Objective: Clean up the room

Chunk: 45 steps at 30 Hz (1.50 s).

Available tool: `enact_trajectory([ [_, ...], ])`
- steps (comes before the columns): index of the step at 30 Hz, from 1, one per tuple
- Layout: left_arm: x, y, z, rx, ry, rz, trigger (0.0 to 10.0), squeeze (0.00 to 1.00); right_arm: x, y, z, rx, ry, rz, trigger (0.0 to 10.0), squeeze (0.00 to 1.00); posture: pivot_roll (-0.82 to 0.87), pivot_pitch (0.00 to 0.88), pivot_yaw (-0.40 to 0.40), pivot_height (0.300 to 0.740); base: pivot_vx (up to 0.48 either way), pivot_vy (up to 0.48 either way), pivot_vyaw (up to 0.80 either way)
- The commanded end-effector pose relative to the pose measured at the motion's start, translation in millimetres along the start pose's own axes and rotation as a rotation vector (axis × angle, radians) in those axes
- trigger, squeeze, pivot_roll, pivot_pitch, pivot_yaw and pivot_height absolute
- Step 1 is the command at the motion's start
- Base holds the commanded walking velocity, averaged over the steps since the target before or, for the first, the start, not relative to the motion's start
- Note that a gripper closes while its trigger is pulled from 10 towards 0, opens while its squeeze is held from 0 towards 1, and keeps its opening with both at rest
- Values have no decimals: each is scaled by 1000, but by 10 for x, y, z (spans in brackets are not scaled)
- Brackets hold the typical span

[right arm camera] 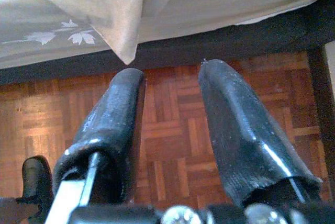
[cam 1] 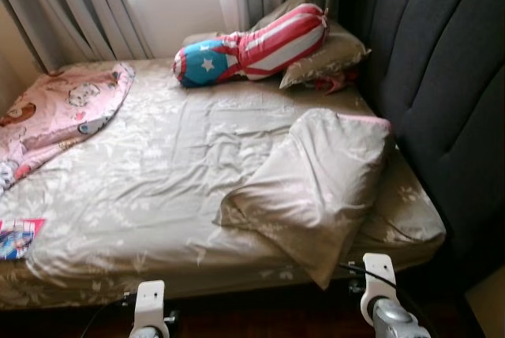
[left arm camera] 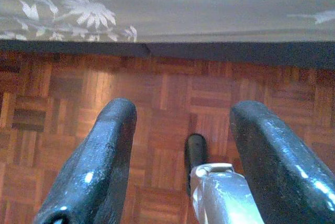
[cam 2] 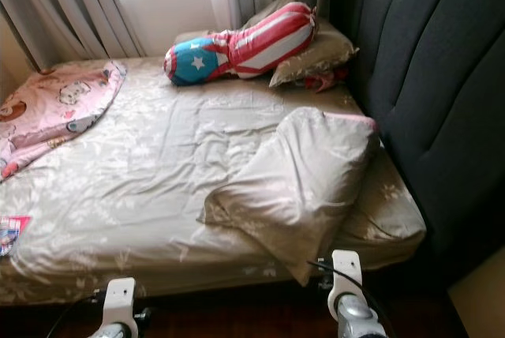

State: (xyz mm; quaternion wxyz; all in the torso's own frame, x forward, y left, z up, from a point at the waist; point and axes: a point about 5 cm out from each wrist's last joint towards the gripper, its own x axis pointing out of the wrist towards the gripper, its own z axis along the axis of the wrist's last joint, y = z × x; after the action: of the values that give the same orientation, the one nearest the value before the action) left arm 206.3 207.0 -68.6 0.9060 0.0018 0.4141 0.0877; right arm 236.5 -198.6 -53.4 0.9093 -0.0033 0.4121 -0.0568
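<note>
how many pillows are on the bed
3: a beige pillow at the bed's near right corner, another beige pillow by the headboard at the far end, and a red, white and blue bolster leaning on it. More may be hidden.

I see bed (cam 1: pixel 158 188) filling frame; beige pillow (cam 1: pixel 316 184) lower right, striped bolster (cam 1: pixel 252 44) at top, pink blanket (cam 1: pixel 59 113) left, dark headboard (cam 1: pixel 442 77) right.
</note>
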Motion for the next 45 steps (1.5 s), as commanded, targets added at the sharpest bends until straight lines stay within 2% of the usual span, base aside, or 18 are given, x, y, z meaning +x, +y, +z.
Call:
enact_trajectory([
  [1, -4, 68, -20, 4, 8, 11, 10000, 0, 5, 76, 26, 7, -8, 16, 10000, 0, -106, 0, 44, 740, 0, 0, 0],
  [14, -8, 40, -46, -12, 16, 4, 10000, 0, 3, 53, 15, -13, -4, 18, 10000, 0, -109, 0, 27, 740, 0, 0, 0],
  [45, -14, 37, -65, -25, 15, 6, 10000, 0, 1, 47, 1, -36, 0, 22, 10000, 0, -109, 0, 20, 740, 299, 0, 0],
])
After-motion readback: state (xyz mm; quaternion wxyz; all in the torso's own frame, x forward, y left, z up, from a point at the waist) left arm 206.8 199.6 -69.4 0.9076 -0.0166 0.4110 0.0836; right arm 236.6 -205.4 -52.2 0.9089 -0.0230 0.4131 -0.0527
